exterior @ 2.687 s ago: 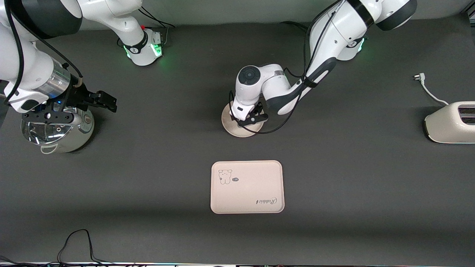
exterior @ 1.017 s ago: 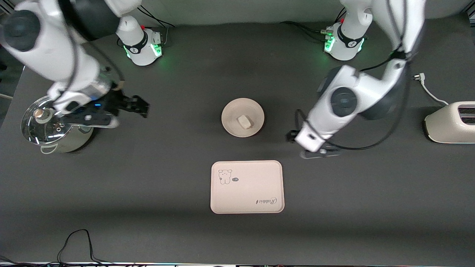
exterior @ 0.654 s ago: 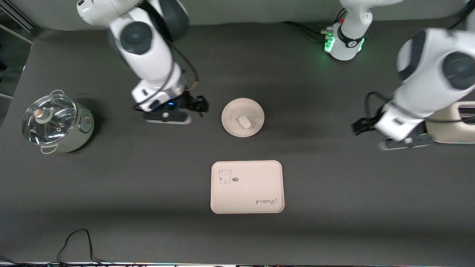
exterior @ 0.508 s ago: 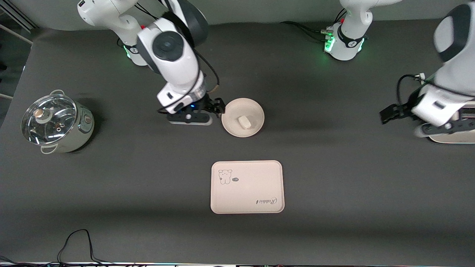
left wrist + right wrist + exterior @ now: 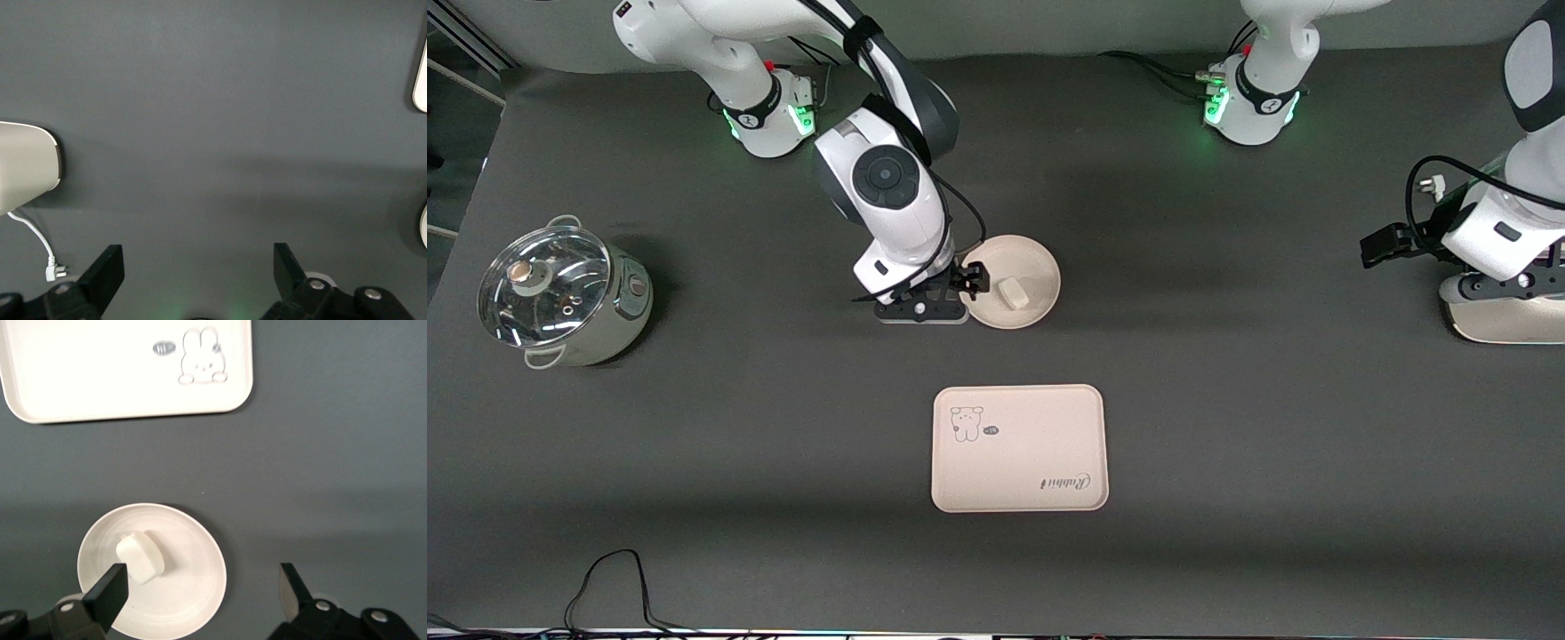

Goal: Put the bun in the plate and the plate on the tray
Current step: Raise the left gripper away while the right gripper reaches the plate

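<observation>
Where the table runs toward the right arm's end, a cream-white pot with a glass lid [image 5: 560,296] stands well apart from everything else, and a black cable [image 5: 609,587] loops at the edge nearest the front camera. The right gripper [image 5: 969,283] is still high above the rim of the plate [image 5: 1040,267] on the side toward the right arm's end, its jaws spread wide; in the right wrist view one finger [image 5: 110,593] overlaps the plate's rim [image 5: 200,587] close to the bun [image 5: 140,557], the other is over bare mat, and nothing is pinched between them. The plate sits mid-table, farther from the front camera than the tray [image 5: 1032,462] and apart from it. The bun [image 5: 1011,292] lies inside the plate, somewhat off centre, its long axis slanting across the dish. The tray lies flat with its long sides running along the table's length, the rabbit print [image 5: 966,423] at the corner toward the right arm's end and the script word "Rabbit" [image 5: 1067,482] at the corner diagonally across; only mat lies between plate and tray. At the left arm's end the left gripper [image 5: 1392,244] waits over the mat just beside a white toaster [image 5: 1503,322], jaws spread and holding nothing, with the toaster's plug and cord [image 5: 40,250] nearby.
</observation>
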Action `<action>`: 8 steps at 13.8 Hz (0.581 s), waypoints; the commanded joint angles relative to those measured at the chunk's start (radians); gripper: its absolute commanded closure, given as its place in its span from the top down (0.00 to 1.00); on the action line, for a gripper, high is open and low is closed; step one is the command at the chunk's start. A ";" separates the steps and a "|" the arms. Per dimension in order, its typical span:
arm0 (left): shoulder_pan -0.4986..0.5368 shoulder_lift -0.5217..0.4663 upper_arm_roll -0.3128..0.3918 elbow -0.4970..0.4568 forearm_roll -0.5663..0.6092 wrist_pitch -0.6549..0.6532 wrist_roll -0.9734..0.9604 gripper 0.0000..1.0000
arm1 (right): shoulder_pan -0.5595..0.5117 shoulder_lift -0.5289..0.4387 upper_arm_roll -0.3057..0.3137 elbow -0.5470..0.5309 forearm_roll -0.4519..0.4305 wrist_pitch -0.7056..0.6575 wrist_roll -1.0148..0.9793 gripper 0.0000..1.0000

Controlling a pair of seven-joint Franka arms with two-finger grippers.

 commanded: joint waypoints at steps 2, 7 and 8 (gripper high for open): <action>-0.010 -0.026 0.002 -0.022 -0.012 -0.016 0.019 1.00 | 0.057 -0.024 -0.009 -0.214 0.076 0.226 -0.021 1.00; -0.028 -0.023 -0.006 -0.025 -0.013 -0.015 0.010 1.00 | 0.071 0.023 -0.012 -0.333 0.081 0.387 -0.023 1.00; -0.031 -0.025 -0.006 -0.025 -0.013 -0.015 0.007 1.00 | 0.072 0.042 -0.010 -0.333 0.081 0.399 -0.023 1.00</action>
